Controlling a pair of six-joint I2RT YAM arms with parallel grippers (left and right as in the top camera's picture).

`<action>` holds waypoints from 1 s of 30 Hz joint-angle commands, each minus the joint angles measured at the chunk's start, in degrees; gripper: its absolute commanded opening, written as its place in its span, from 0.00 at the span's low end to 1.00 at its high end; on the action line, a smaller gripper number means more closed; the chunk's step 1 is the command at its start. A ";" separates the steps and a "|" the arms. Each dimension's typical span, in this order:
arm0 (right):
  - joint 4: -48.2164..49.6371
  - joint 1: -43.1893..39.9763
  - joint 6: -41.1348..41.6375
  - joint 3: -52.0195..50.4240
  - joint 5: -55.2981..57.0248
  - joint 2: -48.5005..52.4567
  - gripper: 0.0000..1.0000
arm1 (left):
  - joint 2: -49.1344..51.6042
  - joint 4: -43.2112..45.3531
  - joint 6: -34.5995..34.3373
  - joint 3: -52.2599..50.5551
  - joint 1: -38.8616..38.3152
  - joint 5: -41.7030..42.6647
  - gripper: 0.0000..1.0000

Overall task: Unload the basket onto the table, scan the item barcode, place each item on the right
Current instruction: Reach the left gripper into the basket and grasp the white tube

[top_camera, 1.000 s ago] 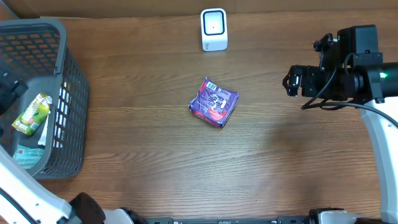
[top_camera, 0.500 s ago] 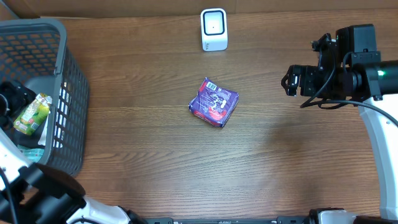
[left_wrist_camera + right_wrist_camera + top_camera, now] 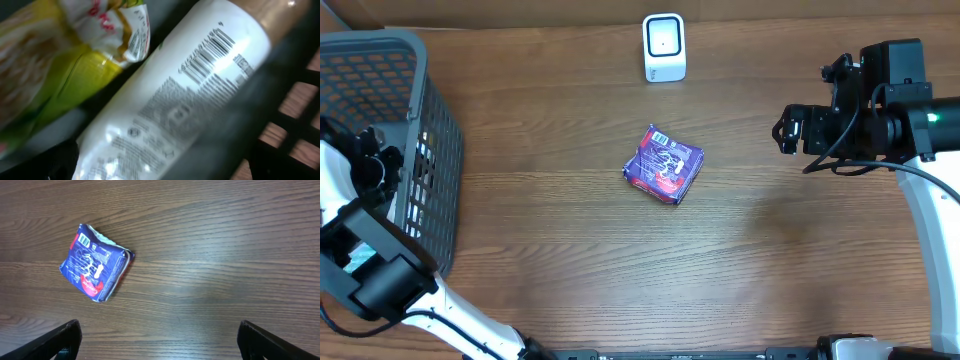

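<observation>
A dark grey mesh basket [image 3: 435, 150] is sitting at the left edge of the brown wooden table [image 3: 570, 260], wood grain showing through its grid wall.

White bottle [image 3: 165, 115] bears a barcode [image 3: 207, 57]; its print is unreadably blurred

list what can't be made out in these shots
Left end effector: overhead, its own arm hides the jaws inside the basket; left wrist view misses them.
White bottle print: left wrist view, blurred; lower end cut off by the frame.
Purple packet text: overhead and right wrist, too small.
</observation>
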 commanded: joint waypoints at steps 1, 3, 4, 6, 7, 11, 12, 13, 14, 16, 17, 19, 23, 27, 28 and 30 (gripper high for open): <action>0.35 0.07 0.22 0.39 -0.33 0.02 1.00 | 2.29 1.36 2.03 -0.57 -0.90 -4.74 0.98; 0.33 0.04 0.24 0.39 -0.33 0.02 1.00 | 3.15 1.70 1.99 -0.57 -1.18 -5.64 0.90; 0.33 0.04 0.24 0.39 -0.35 0.02 1.00 | 3.41 1.84 1.79 -0.57 -1.29 -6.12 0.84; 0.33 0.07 0.42 0.39 -0.33 0.02 1.00 | 3.80 2.10 1.66 -0.57 -1.46 -6.49 0.70; 0.33 0.07 0.42 0.39 -0.35 0.02 1.00 | 3.96 2.38 0.79 -0.57 -1.46 -6.99 0.64; 0.37 0.04 0.42 0.39 -0.35 0.02 1.00 | 4.04 2.71 -0.81 -0.59 -1.46 -7.93 0.57; 0.39 0.04 0.42 0.39 -0.35 0.02 1.00 | 4.04 2.71 -0.85 -0.66 -1.46 -7.80 0.59; 0.44 0.07 0.42 0.39 -0.35 0.02 1.00 | 4.04 2.80 -0.90 -0.87 -1.46 -7.30 0.63; 0.46 0.07 0.42 0.39 -0.35 0.02 1.00 | 4.04 2.95 -1.03 -1.09 -1.46 -6.82 0.63; 0.59 0.07 0.42 0.39 -0.35 0.02 1.00 | 4.04 3.45 -2.27 -1.86 -1.62 -6.34 0.62; 0.70 0.07 0.42 0.39 -0.35 0.02 1.00 | 4.04 3.74 -2.56 -2.36 -1.70 -6.12 0.59; 0.79 0.07 0.42 0.39 -0.35 0.02 1.00 | 4.04 4.04 -2.58 -3.39 -1.73 -6.14 0.39; 0.72 0.04 0.39 0.39 -0.33 0.02 1.00 | 4.04 4.46 -5.66 -4.26 -1.68 -5.92 0.04; 1.05 0.04 0.39 0.39 -0.33 0.02 1.00 | 4.02 3.96 -8.28 -2.91 -1.68 -5.57 0.04; 1.25 0.04 0.39 0.39 -0.33 0.02 1.00 | 3.93 3.06 -8.28 -2.05 -1.68 -5.64 0.04; 1.46 0.04 0.39 0.39 -0.33 0.02 1.00 | 3.87 0.94 -8.35 0.33 -1.66 -5.70 0.04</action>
